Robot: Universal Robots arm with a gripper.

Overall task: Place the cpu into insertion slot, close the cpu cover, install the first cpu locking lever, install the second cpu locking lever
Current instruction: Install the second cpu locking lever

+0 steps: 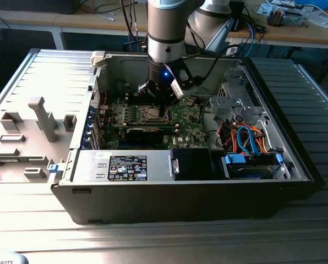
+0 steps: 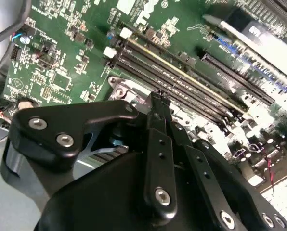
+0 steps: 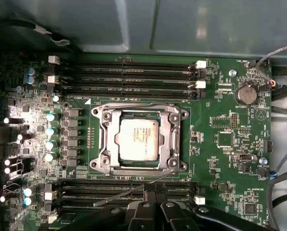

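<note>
In the first wrist view the cpu (image 3: 138,139) lies silver-grey and flat in the insertion slot (image 3: 179,166) on the green board. The cpu cover (image 3: 168,139) is folded down around it as a grey frame. One thin locking lever (image 3: 134,104) lies along one edge of the socket. A second lever (image 3: 119,195) slants loose over the memory slots by the opposite edge, its free end well away from my fingertips. My gripper (image 3: 155,188) is shut, with its tips meeting beside the socket's corner (image 2: 122,89). In the exterior view the gripper (image 1: 163,110) hangs just over the socket (image 1: 152,114).
The open computer case (image 1: 180,192) walls in the board. A black expansion card (image 1: 145,132) lies in front of the socket. Drive cages and orange and blue cables (image 1: 246,137) fill the exterior view's right. Grey fixture blocks (image 1: 40,118) stand on the panel at its left. Memory slots (image 3: 129,79) flank the socket.
</note>
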